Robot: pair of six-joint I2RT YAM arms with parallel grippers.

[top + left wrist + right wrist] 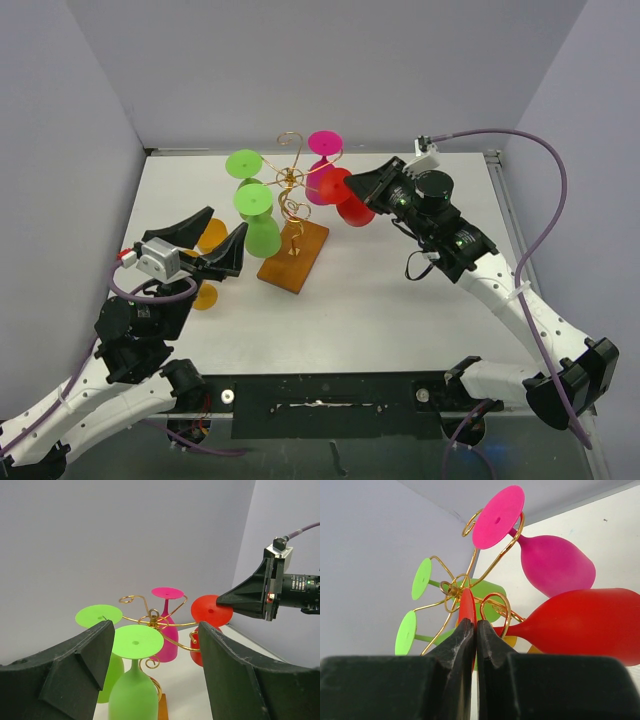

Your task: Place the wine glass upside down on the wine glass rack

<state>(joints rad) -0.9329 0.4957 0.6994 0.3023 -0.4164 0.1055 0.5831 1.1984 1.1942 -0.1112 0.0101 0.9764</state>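
Observation:
The red wine glass (354,207) hangs upside down at the right side of the gold wire wine glass rack (291,180), which stands on a brown wooden base (295,258). My right gripper (476,627) is shut on the edge of the glass's flat foot (467,605). The red stem runs past a curled scroll arm (495,611), and the bowl (585,622) hangs beyond it. The left wrist view shows the foot (211,611) level with the rack's arms. My left gripper (226,222) is open and holds nothing, left of the rack.
Two green glasses (256,203) and a pink one (325,145) hang upside down on the rack. Orange glass parts (205,296) lie on the table under my left gripper. Grey walls close in the table at the back and both sides.

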